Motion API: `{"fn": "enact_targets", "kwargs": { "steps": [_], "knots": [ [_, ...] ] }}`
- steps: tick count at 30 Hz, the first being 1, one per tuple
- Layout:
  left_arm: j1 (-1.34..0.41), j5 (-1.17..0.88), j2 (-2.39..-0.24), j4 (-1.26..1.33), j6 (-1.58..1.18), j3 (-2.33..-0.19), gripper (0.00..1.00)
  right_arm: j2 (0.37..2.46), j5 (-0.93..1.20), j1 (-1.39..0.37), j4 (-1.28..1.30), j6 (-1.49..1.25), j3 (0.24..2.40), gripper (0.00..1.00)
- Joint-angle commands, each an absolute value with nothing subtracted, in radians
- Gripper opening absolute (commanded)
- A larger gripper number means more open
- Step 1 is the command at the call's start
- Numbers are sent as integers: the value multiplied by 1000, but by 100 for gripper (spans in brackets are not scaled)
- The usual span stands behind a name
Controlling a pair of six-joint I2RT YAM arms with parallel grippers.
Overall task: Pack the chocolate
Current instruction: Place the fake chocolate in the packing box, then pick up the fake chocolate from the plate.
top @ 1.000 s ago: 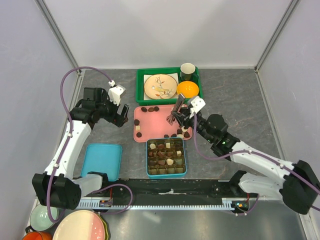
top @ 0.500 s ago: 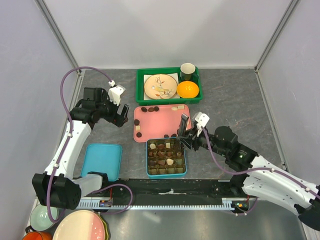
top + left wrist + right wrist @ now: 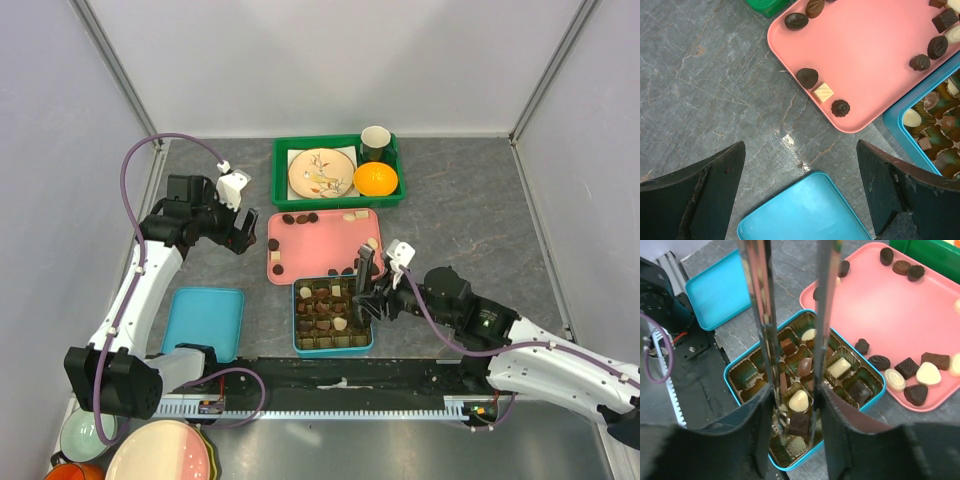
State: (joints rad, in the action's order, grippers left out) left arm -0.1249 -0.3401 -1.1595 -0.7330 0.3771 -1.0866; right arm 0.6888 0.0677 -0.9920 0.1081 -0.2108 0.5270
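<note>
Grey stone-patterned table [image 3: 470, 220] fills the floor of a pale-walled booth, with both arms reaching out from its near edge.

The right gripper [image 3: 797, 432] points mostly sideways over the right side of a blue tin [image 3: 333, 351] divided into small cells. It holds a pair of metal tongs, with their tips reaching down to the cells. Between the tips sits a dark square piece of chocolate [image 3: 799, 424], and a cream oval piece lies just beside it. I cannot tell whether the tongs pinch the dark piece or it already rests in its cell. Many of the surrounding cells hold pieces in dark brown, lighter brown and cream.

Right against the tin's far edge lies a pink tray [image 3: 315, 250]. Loose pieces are scattered on it: a row along its far edge, a few at its left edge, and a cluster at its near right corner close to the right gripper.

The left gripper [image 3: 800, 150] hovers over bare table just left of the pink tray. Its fingers are spread wide with nothing between them. Three of the tray's pieces lie near it: a dark oval, a cream square and a dark round one. A blue lid [image 3: 205, 320] lies flat on the table nearer than this gripper and left of the tin.

Beyond the tray, a green crate [image 3: 340, 201] holds a patterned plate [image 3: 322, 172], an orange [image 3: 375, 179] bowl and a cup [image 3: 375, 140].
</note>
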Motion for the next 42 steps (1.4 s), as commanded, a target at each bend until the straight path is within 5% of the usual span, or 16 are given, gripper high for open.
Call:
{"fn": "enact_targets", "kwargs": {
  "steps": [1,13,18,30,42],
  "knots": [
    [-123,-330,-1143,-744,390,-1085,99,689,-21,-1002,78,-204,526,50],
    [-123,-337,-1140,-747,391,-1092,99,693,-155,-1002,6,-98,577,48],
    [-123,-344,-1131,-746,387,-1094,99,784,-316,-1002,-258,-8,575,44],
    [-123,-339,-1121,-746,388,-1085,99,1291,-393,-836,-751,137,684,43],
    [-118,-331,-1129,-739,397,-1083,99,1583,-235,-672,-899,63,824,49]
  ]
}}
